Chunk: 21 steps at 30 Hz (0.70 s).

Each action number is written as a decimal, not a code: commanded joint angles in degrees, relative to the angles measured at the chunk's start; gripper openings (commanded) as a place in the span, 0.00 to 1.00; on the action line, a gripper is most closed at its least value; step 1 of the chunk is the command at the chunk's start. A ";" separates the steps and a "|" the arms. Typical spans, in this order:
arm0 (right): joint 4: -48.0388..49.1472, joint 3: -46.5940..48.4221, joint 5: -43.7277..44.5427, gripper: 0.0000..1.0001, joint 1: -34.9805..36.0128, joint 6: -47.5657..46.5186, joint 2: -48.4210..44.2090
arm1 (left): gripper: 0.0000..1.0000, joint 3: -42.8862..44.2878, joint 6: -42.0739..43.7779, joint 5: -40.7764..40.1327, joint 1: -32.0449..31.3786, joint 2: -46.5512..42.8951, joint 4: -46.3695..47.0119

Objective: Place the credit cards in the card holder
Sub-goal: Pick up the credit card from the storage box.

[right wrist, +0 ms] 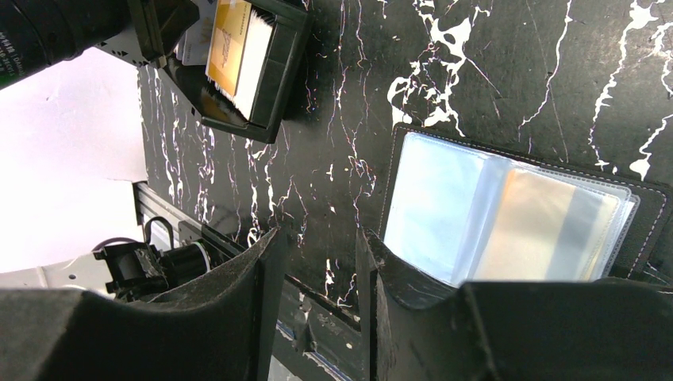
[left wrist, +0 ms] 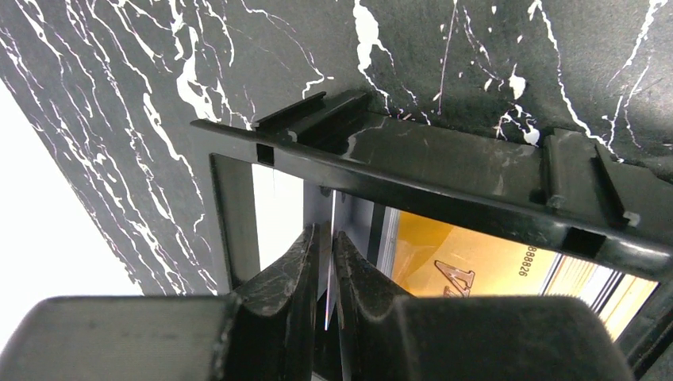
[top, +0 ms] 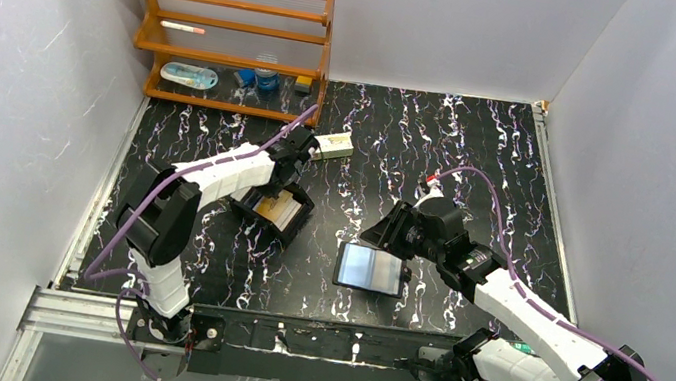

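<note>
The table (top: 478,171) has a black top with white veins like marble, and plain white walls (top: 31,54) stand around it on the left, far and right sides. In the far left corner stands a wooden rack (top: 236,34) with a few small things on its shelves. Near it lies a cream carton (top: 333,145).

An open black box (top: 298,217) sits on the left half of the table. The credit cards (top: 279,208) are stacked inside it, and the front one is orange-yellow. The left hand (left wrist: 325,238) reaches into this box, and its fingers are pressed together on the thin edge of one card.

The card holder (top: 370,268) lies open and flat near the middle, with its glossy sleeves facing up. The right hand (right wrist: 320,238) is above its far edge with the fingers spread and nothing between them. It does not touch the holder.
</note>
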 commanded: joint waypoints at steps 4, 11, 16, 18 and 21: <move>1.26 1.16 0.58 0.46 0.20 -0.74 -0.66 | 0.10 -0.82 -2.29 0.91 0.53 1.19 -0.20; 1.06 1.25 0.68 0.46 0.23 -0.67 -1.07 | 0.11 -1.20 -1.84 1.95 0.68 1.66 -0.36; 0.69 1.41 0.66 0.46 0.25 -0.52 -1.42 | 0.11 -1.13 -1.49 3.34 0.82 2.48 -1.22; 0.60 1.27 0.65 0.46 0.17 -0.51 -1.60 | 0.09 -1.11 -1.75 3.91 1.12 3.16 -1.62; 0.56 1.33 0.51 0.46 0.24 -0.36 -1.70 | 0.01 -1.24 -2.14 3.62 1.38 3.88 -1.92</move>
